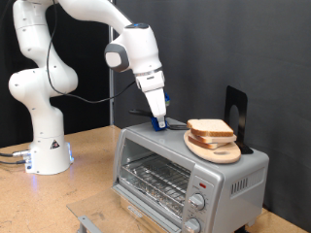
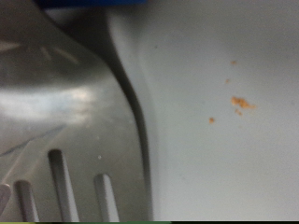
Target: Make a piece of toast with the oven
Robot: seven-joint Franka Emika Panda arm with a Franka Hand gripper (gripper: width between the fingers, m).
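A stack of bread slices lies on a round light-wood board (image 1: 216,149) on top of the silver oven (image 1: 185,175), at the exterior view's right. My gripper (image 1: 158,120) points down and its tips are at the oven's top, just to the exterior view's left of the board, beside a small dark item (image 1: 175,124). The oven's wire rack (image 1: 155,178) shows through its front. The wrist view is very close: silver metal with slots (image 2: 65,140) and a pale surface with orange crumbs (image 2: 238,103). Only a blue edge of my fingers shows there, at the top.
A black upright stand (image 1: 236,112) is behind the board. The oven's knobs (image 1: 197,204) are at its front right. The arm's white base (image 1: 47,150) stands on the wooden table (image 1: 87,155) at the exterior view's left. A dark curtain hangs behind.
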